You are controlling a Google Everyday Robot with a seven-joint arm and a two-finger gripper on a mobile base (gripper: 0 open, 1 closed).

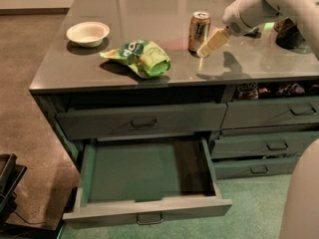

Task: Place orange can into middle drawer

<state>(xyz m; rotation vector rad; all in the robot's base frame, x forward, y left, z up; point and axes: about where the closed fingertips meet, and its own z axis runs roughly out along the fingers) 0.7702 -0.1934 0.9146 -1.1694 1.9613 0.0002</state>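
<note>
The orange can (199,31) stands upright on the grey countertop (149,9), right of centre. My gripper (209,45) comes in from the upper right on a white arm and sits just to the right of the can, roughly level with its upper part. The middle drawer (147,211) is pulled out at the lower left of the cabinet. Its green inside has nothing in it. It lies well below and in front of the can.
A green snack bag (142,58) lies left of the can, and a white bowl (87,33) sits farther left. A dark object (291,34) stands at the counter's right edge. Closed drawers (142,121) sit above and to the right.
</note>
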